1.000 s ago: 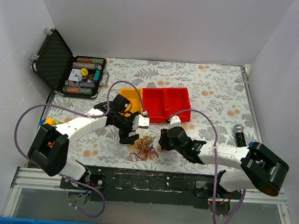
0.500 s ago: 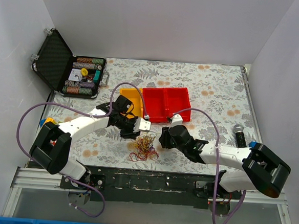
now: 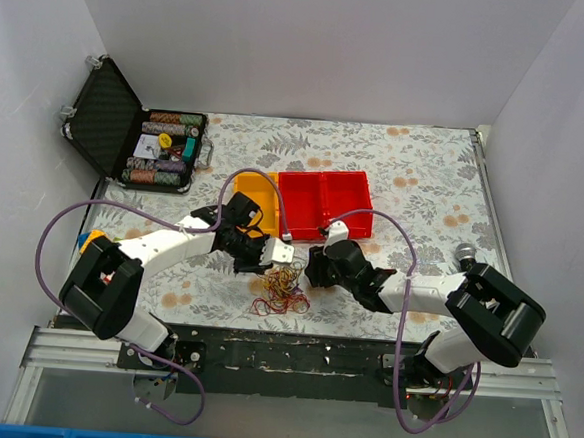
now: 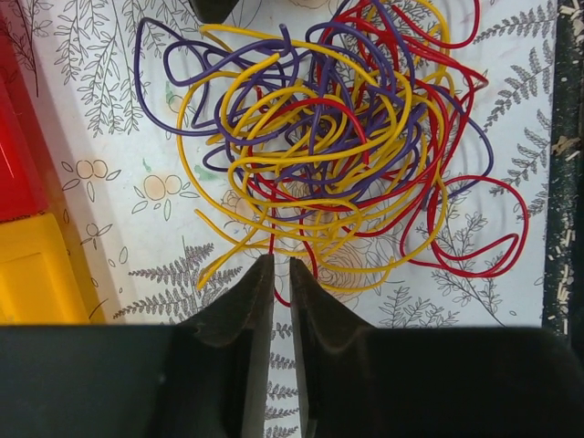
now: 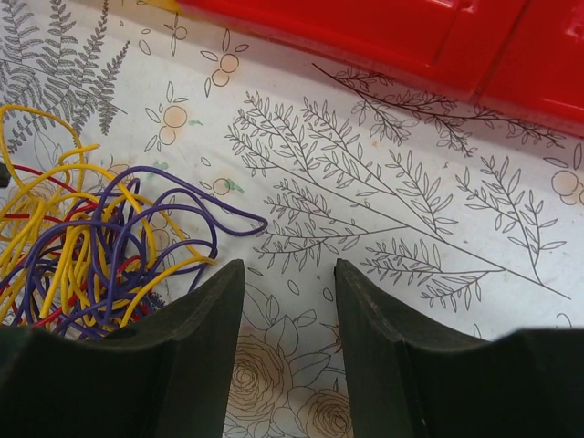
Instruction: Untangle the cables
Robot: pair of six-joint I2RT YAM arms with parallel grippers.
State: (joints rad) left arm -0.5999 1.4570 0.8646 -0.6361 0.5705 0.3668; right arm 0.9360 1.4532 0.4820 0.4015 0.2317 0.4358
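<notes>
Top view. Cables [image 3: 285, 288] lie in one loose tangle on the flowered table [image 3: 425, 173], near its front edge, at 6 o'clock from the red bin [image 3: 323, 201]. Yellow bin [image 3: 254, 190] touches the red one at its 9 o'clock. Left claw [image 3: 259, 261] sits low at the tangle's 10 o'clock, right claw [image 3: 313, 271] at its 2 o'clock. Both are just beside the tangle; contact cannot be told from here.

Left wrist. Left claw [image 4: 281, 270] is nearly closed, with only a thin slit between the fingers. The tangle [image 4: 338, 155] of red, yellow and purple loops spreads at 12 o'clock from the tips. A red strand shows in the slit; cannot tell if it is pinched.

Right wrist. Right claw [image 5: 287, 274] is parted with a moderate gap and bare table between the fingers, nothing held. Tangle [image 5: 100, 246] is at 9 o'clock, and a purple loop reaches toward the left finger.
</notes>
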